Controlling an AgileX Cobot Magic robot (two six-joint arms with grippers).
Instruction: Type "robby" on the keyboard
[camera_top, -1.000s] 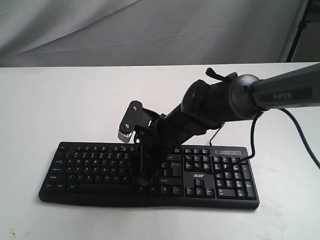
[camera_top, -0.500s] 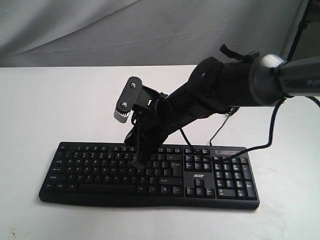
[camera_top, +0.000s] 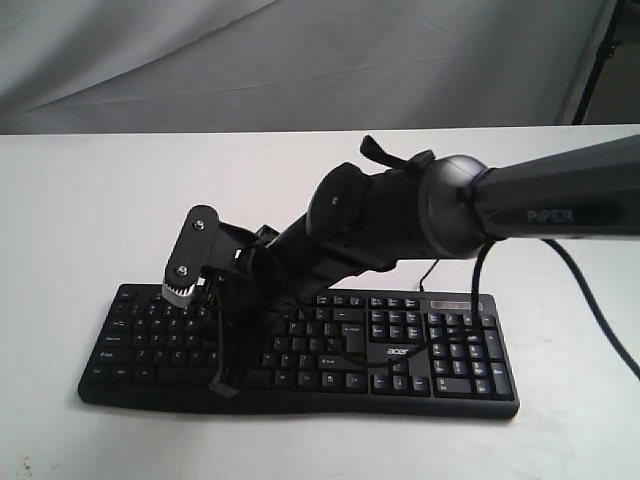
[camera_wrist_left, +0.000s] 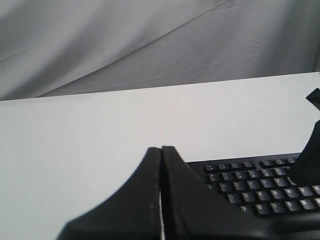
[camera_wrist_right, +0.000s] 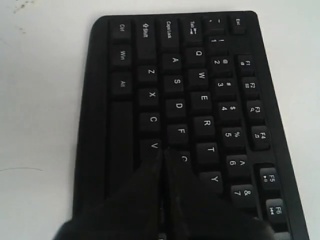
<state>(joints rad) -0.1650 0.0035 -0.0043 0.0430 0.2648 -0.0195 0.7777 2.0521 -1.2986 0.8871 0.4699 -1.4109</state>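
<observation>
The black keyboard (camera_top: 440, 350) lies on the white table toward its front edge, its "acer" logo (camera_top: 398, 351) to the left of the number pad. My right gripper (camera_top: 222, 385) reaches across from the right and hangs low over the left half of the keys. In the right wrist view this gripper (camera_wrist_right: 163, 150) is shut with nothing in it, its tips at the border of the V and G keys; the keys under the fingers are hidden. The left gripper (camera_wrist_left: 161, 148) is shut and empty, held beyond the left end of the keyboard (camera_wrist_left: 260, 185).
The white table (camera_top: 90, 200) runs back to a grey cloth backdrop (camera_top: 300, 60). A thin black cable (camera_top: 430, 272) leads from behind the keyboard. The right arm's thick cable (camera_top: 590, 300) droops over the table on the right.
The right gripper rose a little from just left of the keyboard's middle and swung further left over the left half. The keyboard has not moved.
</observation>
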